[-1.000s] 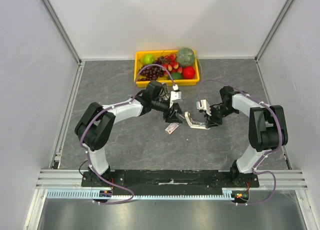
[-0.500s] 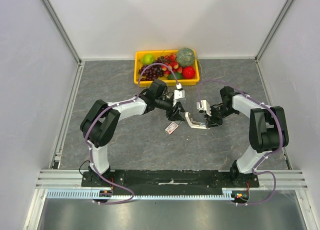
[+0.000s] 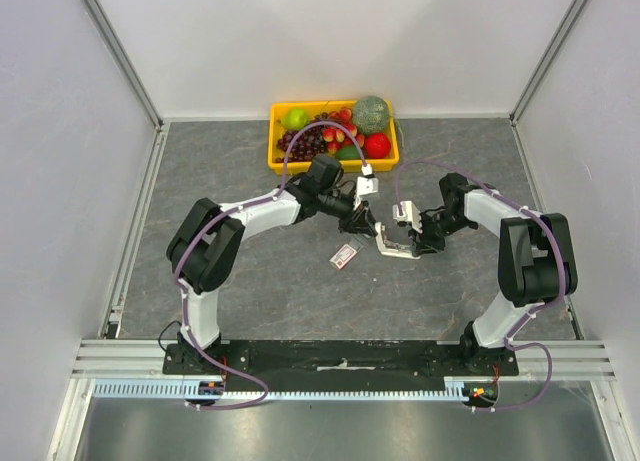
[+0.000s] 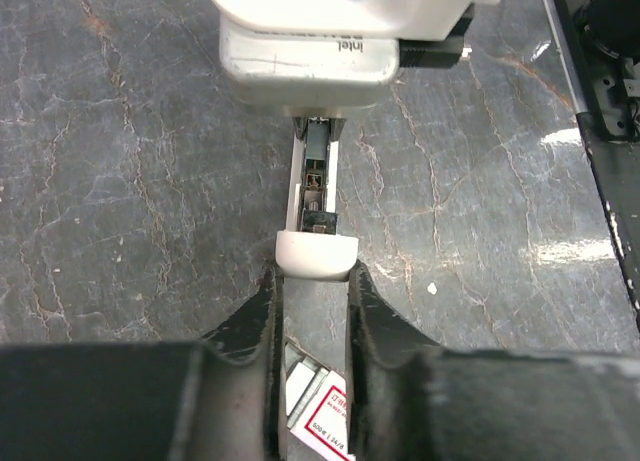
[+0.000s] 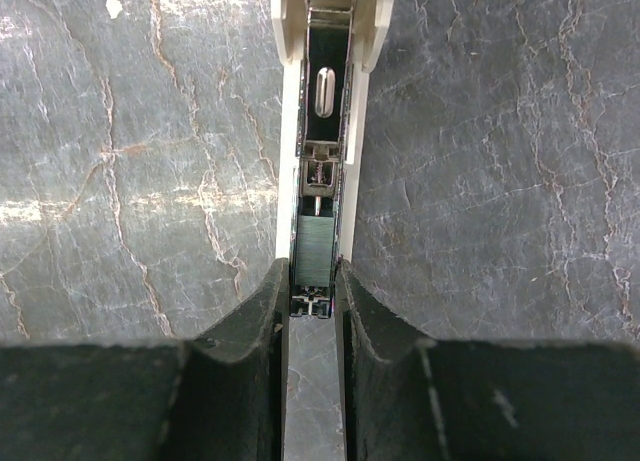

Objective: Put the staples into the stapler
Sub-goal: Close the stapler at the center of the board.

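The white stapler point(image 3: 393, 244) lies open mid-table, its metal channel point(image 5: 322, 131) facing up. A dark strip of staples point(image 5: 315, 246) sits in that channel. My right gripper point(image 5: 313, 281) is shut on the channel's near end and shows in the top view too point(image 3: 412, 245). From the left, my left gripper point(image 4: 313, 276) has its fingertips pressed on both sides of the stapler's rounded white tip point(image 4: 316, 256). The staples box point(image 3: 344, 255), red and white, lies just left of the stapler. Under my left fingers it shows silvery strips point(image 4: 300, 381).
A yellow tray point(image 3: 283, 163) of fruit stands at the back of the table, behind both grippers. The right wrist's white camera housing point(image 4: 310, 31) looms close ahead of my left gripper. Grey walls close in left, right and back.
My left gripper moved right and slightly back, from above the staples box to the stapler's white tip, and its jaws narrowed onto it. The right arm and stapler stayed put.
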{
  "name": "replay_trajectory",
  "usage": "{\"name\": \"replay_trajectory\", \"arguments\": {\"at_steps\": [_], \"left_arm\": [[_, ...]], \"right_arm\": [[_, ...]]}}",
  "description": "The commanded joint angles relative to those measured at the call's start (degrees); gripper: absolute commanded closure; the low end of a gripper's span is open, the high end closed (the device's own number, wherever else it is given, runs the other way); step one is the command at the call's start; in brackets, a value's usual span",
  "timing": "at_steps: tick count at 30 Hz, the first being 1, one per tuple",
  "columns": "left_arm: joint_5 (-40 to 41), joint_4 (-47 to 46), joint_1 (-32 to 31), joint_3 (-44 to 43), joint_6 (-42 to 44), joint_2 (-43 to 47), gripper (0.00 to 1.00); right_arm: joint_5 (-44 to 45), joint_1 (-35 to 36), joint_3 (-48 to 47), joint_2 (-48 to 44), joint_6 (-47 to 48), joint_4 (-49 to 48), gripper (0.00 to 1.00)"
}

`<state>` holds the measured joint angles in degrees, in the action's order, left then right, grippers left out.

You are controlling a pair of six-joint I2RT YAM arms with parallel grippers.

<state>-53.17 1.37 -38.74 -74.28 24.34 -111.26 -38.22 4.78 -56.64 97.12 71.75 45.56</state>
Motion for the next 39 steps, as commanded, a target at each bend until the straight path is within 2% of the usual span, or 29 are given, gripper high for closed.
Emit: {"name": "replay_trajectory", "arguments": {"at_steps": [1, 7, 17, 22, 23, 25, 30, 32, 35, 39], "left_arm": [[-2.1, 3.6, -1.5, -3.4, 2.8, -1.8, 0.98], [-1.8, 6.5, -3.5, -4.5, 4.9, -2.6, 0.98], [-0.3, 7.1, -7.8, -6.8, 2.5, -5.3, 0.98], [-0.1, 7.2, -8.4, -6.8, 1.7, -6.4, 0.81], [0.1, 7.1, -8.6, -6.6, 1.3, -6.5, 0.78], [1.0, 6.6, -8.8, -6.6, 0.9, -6.7, 0.64], [2.5, 6.1, -9.0, -5.9, 0.6, -6.7, 0.49], [3.8, 5.4, -8.9, -4.8, 0.8, -6.6, 0.48], [4.8, 4.3, -8.9, -3.9, 0.5, -6.7, 0.46], [5.8, 3.5, -8.8, -3.5, 0.3, -6.6, 0.45]], "right_arm": [[0.6, 0.5, 0.4, -1.7, 0.5, -2.6, 1.0], [1.1, 0.7, 0.7, -1.9, -0.2, -3.6, 1.0], [0.5, 0.8, 0.3, -2.3, -1.3, -4.2, 1.0], [0.7, 0.7, 0.2, -3.2, -2.0, -3.9, 1.0], [0.4, 0.8, 0.0, -3.3, -2.1, -4.0, 0.98], [0.2, 0.5, -0.3, -3.6, -2.7, -3.9, 0.95], [0.2, 0.1, -0.7, -4.5, -2.8, -3.5, 0.87], [0.2, -0.2, -0.8, -5.0, -2.6, -2.9, 0.78], [0.3, -1.3, -1.1, -6.4, -2.0, -2.1, 0.71], [0.4, -1.9, -2.7, -7.5, -1.1, 0.2, 0.66]]}}
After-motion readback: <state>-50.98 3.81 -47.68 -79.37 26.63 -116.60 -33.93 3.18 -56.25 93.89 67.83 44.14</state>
